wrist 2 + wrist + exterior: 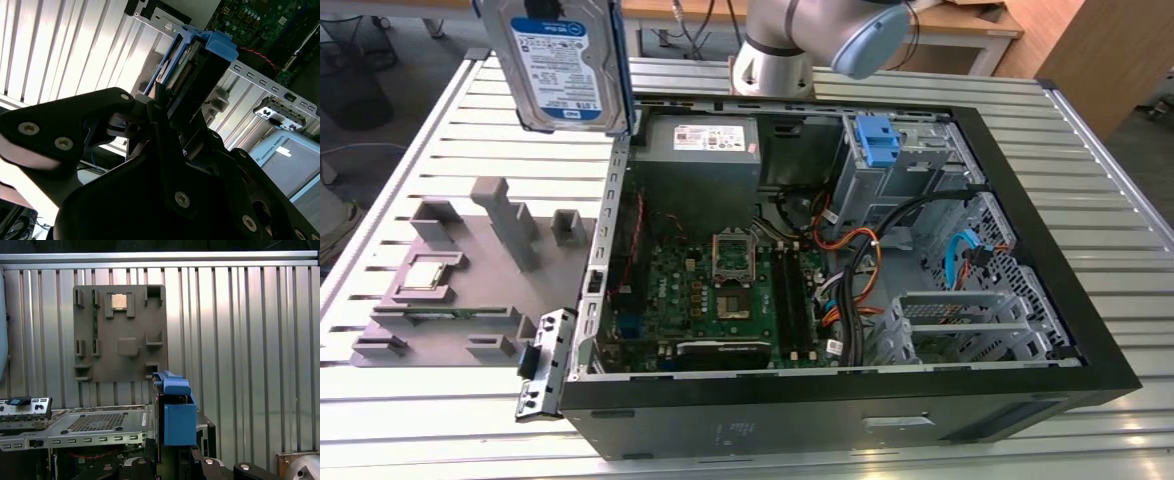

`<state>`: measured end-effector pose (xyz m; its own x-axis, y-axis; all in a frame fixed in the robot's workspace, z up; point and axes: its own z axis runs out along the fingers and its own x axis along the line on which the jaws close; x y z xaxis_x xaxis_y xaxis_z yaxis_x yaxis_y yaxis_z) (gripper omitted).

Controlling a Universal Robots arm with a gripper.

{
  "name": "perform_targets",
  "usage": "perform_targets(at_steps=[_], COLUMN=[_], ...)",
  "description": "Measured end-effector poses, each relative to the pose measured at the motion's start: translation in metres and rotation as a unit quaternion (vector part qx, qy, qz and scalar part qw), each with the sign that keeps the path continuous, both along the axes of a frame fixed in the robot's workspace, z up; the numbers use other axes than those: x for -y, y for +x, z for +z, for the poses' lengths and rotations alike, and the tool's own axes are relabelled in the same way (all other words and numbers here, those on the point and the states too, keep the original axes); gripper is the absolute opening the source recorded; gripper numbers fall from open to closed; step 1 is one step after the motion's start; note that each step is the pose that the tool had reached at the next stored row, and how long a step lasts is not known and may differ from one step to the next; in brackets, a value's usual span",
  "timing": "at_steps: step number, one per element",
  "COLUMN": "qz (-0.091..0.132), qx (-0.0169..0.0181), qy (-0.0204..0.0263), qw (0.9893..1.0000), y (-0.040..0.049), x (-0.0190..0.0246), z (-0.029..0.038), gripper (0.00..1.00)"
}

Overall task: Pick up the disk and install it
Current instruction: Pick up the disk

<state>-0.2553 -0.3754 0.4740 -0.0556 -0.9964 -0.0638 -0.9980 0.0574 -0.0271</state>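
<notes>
Disk (567,65) is already off the table, hanging upright in the air at the exterior view's far left, over the corner of the open PC case (1014,405). Gripper (167,107) is pinching one end of it. It's not in the case yet, so the install is left. The disk's label is blue-and-white with printed text.

Silver disk (567,75), blue-and-white label (558,55), blue carrier (179,420); green motherboard (720,290); grey ribbed table (434,125); apparently black case (854,420).

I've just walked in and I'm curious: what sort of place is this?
Probably a robotics lab for computer assembly: an open PC case lies on a slatted metal table, a robot arm rises beside it, and a disk is held aloft.
</notes>
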Motion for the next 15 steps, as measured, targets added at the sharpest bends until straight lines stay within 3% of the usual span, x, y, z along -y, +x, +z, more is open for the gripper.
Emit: perform_targets(at_steps=[15], qz=[0.0], qx=[-0.0008], qy=[0.0], qw=[1.0], y=[0.0473], x=[0.0034], z=[-0.0001], gripper=[0.35])
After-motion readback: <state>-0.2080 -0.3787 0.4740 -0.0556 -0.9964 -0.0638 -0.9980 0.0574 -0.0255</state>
